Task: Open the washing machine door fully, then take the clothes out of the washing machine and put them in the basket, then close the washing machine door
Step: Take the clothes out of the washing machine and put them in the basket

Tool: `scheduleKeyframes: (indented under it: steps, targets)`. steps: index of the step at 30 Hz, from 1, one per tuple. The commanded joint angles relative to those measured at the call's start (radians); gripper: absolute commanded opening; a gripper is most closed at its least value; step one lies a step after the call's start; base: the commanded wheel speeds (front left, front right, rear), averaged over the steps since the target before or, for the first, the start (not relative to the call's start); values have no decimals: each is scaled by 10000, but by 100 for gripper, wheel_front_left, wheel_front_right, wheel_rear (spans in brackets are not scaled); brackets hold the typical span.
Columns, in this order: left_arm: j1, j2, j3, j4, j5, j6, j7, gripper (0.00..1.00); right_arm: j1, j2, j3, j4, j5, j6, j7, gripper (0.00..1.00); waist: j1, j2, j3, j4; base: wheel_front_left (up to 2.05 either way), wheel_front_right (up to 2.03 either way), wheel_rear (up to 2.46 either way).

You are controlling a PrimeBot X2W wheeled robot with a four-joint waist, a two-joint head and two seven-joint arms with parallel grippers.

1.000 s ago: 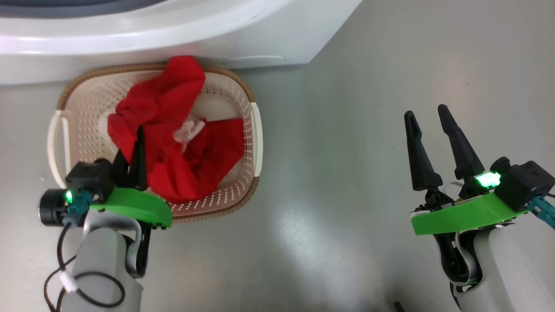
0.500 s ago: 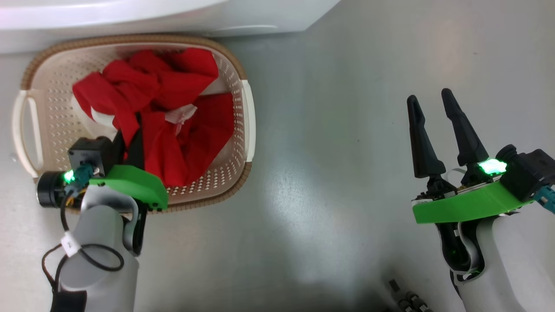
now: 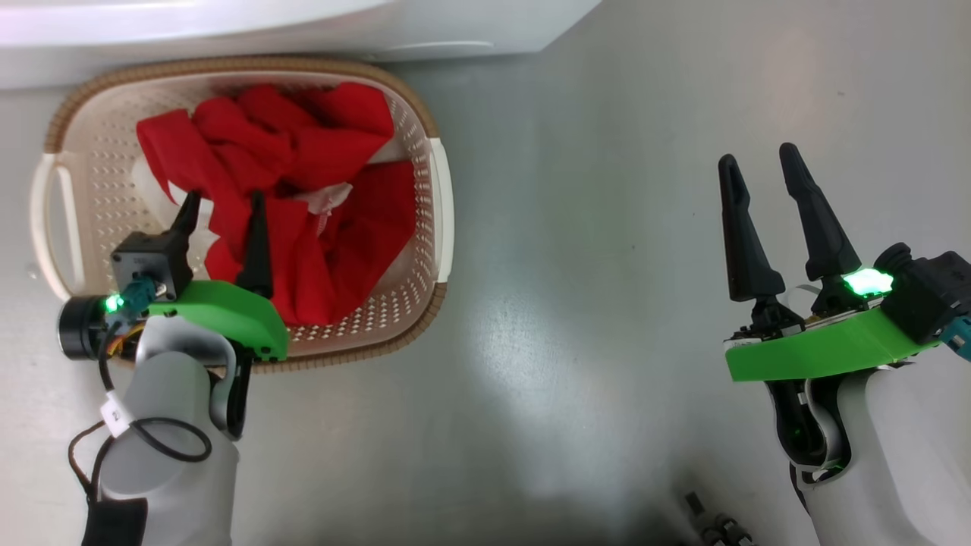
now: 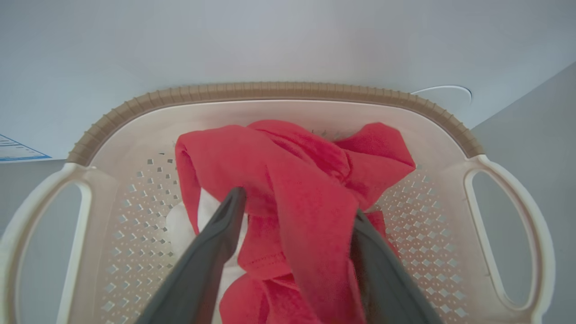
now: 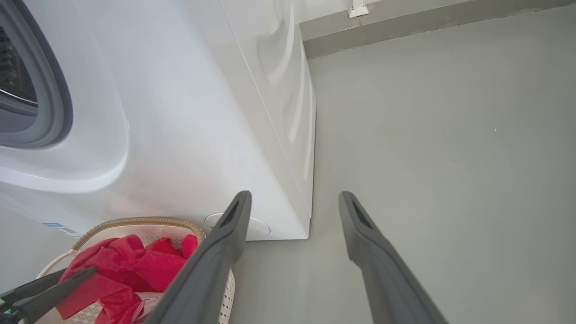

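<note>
The cream basket [image 3: 436, 189] with a brown rim stands on the floor against the white washing machine [image 3: 227, 23]. The red clothes [image 3: 303, 182] lie heaped inside it, with a little white showing. My left gripper [image 3: 224, 201] hangs open over the basket's near side. In the left wrist view a red fold of the clothes [image 4: 306, 198] lies loose between its spread fingers [image 4: 225, 225] and drapes over the right one. My right gripper [image 3: 758, 155] is open and empty above the bare floor, well to the right. The washing machine door is out of view.
The washer's grey gasket [image 5: 58, 90] and drum opening show at the right wrist view's left edge. Grey floor [image 3: 576, 265] stretches between the basket and my right arm. A wall base [image 5: 405, 22] runs behind the machine. A small dark object [image 3: 713, 523] lies at the bottom edge.
My left gripper's fingers have spread apart and let go of the red clothes, which have settled lower into the basket. The head camera shifted; the right gripper stayed open.
</note>
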Motion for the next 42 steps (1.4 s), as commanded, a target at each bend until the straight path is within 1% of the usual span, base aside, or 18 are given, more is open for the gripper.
scheduleKeyframes:
  steps: [1, 12, 18, 19, 22, 23, 29, 42]
  targets:
    - [360, 274, 268, -175, -76, -43, -51, 100, 236, 24, 162, -165, -6, 75, -63, 100, -1, 0, -198, 66, 0, 0, 0]
    - [1208, 246, 373, -993, -379, -176, -51, 100, 626, 20, 257, 101, -230, 75, -63, 100, -1, 0, -1618, 244, 0, 0, 0]
    - [1900, 244, 285, -1822, -646, -280, -51, 100, 1020, -45, 308, 241, -254, 75, -63, 100, -1, 0, -2614, 335, 0, 0, 0]
    - [1900, 244, 285, -1822, -646, -280, -51, 100, 1020, -45, 308, 241, -254, 75, -63, 100, -1, 0, -2614, 335, 0, 0, 0]
    - [2302, 244, 267, -2228, -714, -311, -51, 100, 1276, -92, 376, 331, -252, 75, -63, 100, -1, 0, -3135, 370, 0, 0, 0]
    - [2569, 244, 246, -2476, -720, -329, -51, 100, 1444, -115, 407, 389, -252, 75, -63, 100, -1, 0, -3472, 396, 0, 0, 0]
    - [3313, 243, 282, -3283, -773, -362, -51, 100, 1900, -174, 420, 500, -249, 75, -63, 100, -1, 0, -4327, 463, 0, 0, 0]
    - [4902, 243, 244, -4941, -951, -329, -51, 100, 2958, -281, 198, 587, -247, 75, -63, 100, -1, 0, -5590, 589, 0, 0, 0]
